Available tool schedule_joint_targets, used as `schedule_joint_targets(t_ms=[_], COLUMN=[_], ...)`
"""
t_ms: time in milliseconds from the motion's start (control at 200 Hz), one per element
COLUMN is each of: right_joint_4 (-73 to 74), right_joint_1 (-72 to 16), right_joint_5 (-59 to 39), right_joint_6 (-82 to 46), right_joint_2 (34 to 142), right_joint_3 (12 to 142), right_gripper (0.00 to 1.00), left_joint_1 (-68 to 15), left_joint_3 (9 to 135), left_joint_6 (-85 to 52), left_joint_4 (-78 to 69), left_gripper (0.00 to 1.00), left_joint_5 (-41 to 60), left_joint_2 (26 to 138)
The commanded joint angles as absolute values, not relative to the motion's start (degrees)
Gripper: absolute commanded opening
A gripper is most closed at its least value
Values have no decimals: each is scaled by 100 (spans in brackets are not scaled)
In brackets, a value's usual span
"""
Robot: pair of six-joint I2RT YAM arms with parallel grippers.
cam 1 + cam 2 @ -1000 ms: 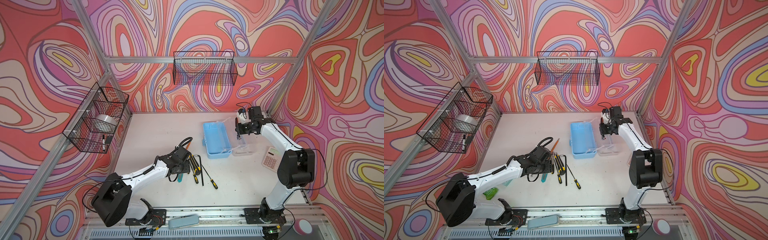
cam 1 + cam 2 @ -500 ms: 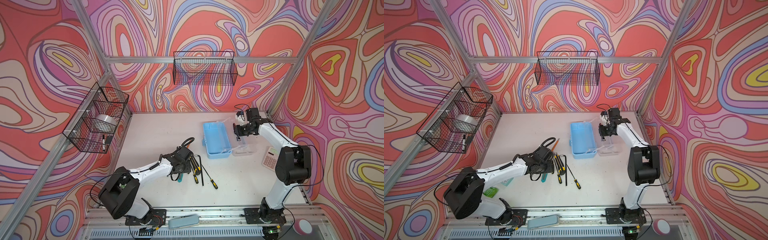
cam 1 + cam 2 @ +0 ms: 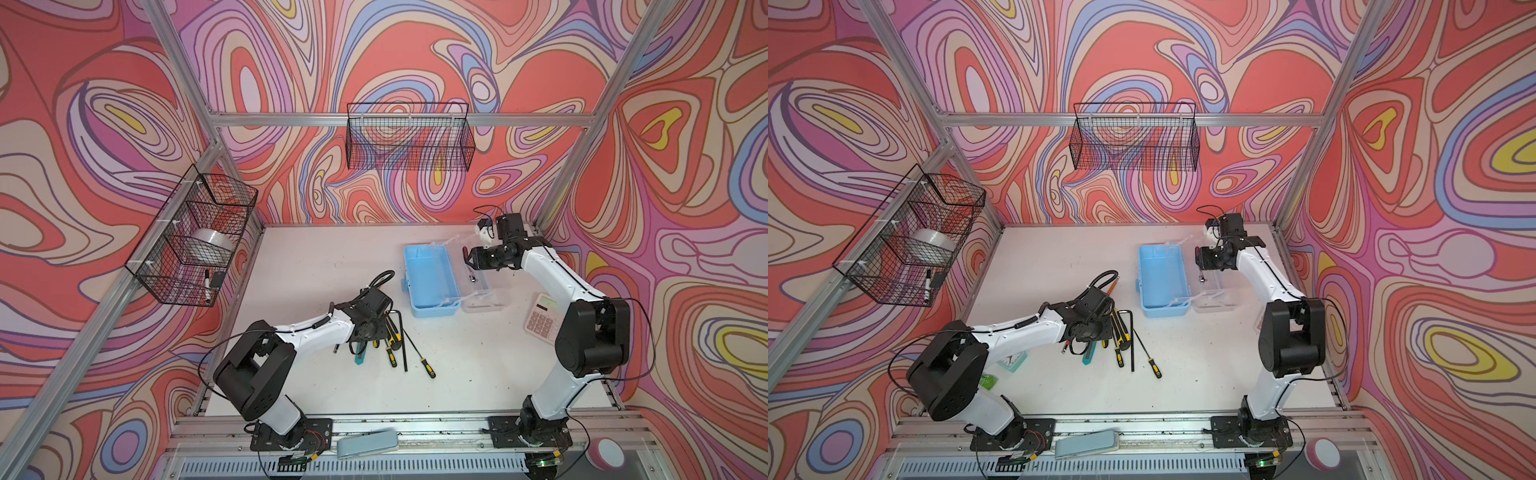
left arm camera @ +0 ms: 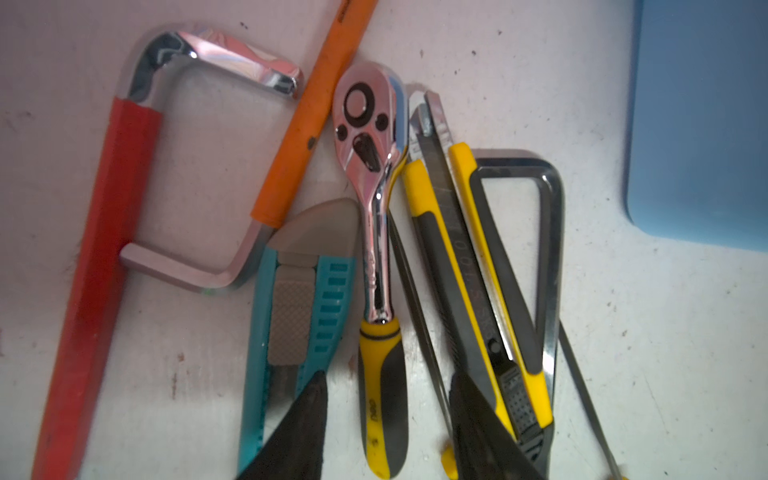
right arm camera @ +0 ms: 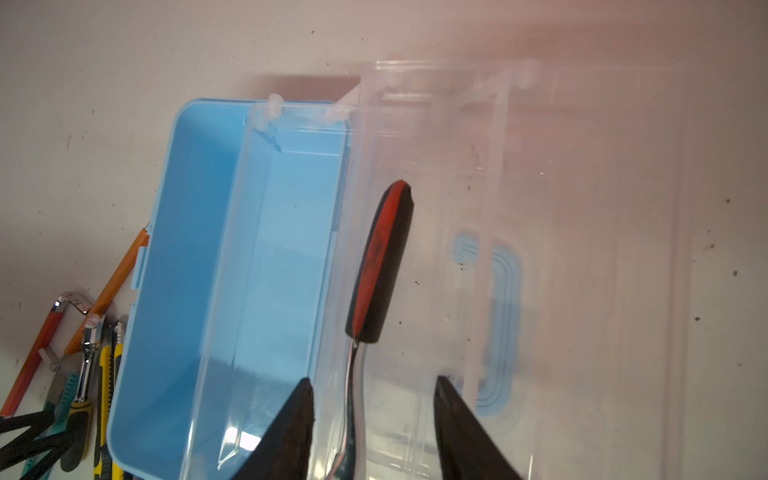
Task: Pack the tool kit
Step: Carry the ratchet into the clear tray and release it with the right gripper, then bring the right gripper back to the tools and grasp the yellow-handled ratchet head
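a black wire basket (image 3: 409,149) hangs on the swirl-patterned back wall. a second, divided wire basket (image 3: 178,286) on the left wall holds a roll of clear tape (image 3: 212,245) and a black marker (image 3: 206,285). on the white table (image 3: 316,266), a pink calculator (image 3: 540,320) lies near the right edge. a pale blue-grey pedal (image 3: 366,443) rests on the front rail, and a pink-and-white round object (image 3: 607,455) sits at the front right corner.

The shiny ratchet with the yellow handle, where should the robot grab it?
Probably by its fat yellow-and-black handle, coming straight down from above with the jaws across its width. The ratchet lies flat, its chrome neck is thin and slippery-looking, and the teal knife and yellow knife crowd both sides, so a sideways approach is blocked.
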State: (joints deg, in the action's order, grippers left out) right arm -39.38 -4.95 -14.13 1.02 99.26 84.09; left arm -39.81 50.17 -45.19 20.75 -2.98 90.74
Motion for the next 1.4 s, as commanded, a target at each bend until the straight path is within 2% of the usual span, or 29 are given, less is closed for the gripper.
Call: schedule_joint_targets(t_ms=[0,240,501,741,851,981,1096,1392], right_joint_4=[-3833,-3728,-3779,-3747,-3574,-2886,-2250,-1995], right_joint_1=[-519,-521,-522,-519,-525,-556,-826,-2038], right_joint_5=[-1317,-1253,-1359,-1468,-1994,-2878,-3095,-2489], right_joint_6=[-59,-158,-197,-323,-585,-1287,-1808,-2244], right_joint_2=[9572,9172,9037,8861,8768,8568,8394,8847], right_joint_3=[8337,8187,8062,8025,7872,7362,6856,6635], right_gripper=[55,61,62,62,55,52,51,48], left_joint_1=[-3981,-3964,-3948,-3951,-3953,-3948,-3955,-3955], left_joint_3=[5124,5161,5148,5022,4973,4964,4962,4915], left_joint_6=[-4649,-4641,-4641,-4599,-4537,-4507,-4509,-4590], left_joint_4=[2033,1949,1901,1847,1793,1772,1826,1868], left_gripper=[42,30,28,8,0,0,0,0], left_joint_5=[-306,-264,-316,-272,-220,-237,-290,-322], left_joint_2=[9260,9524,9718,9649,9488,9230,9021,8975])
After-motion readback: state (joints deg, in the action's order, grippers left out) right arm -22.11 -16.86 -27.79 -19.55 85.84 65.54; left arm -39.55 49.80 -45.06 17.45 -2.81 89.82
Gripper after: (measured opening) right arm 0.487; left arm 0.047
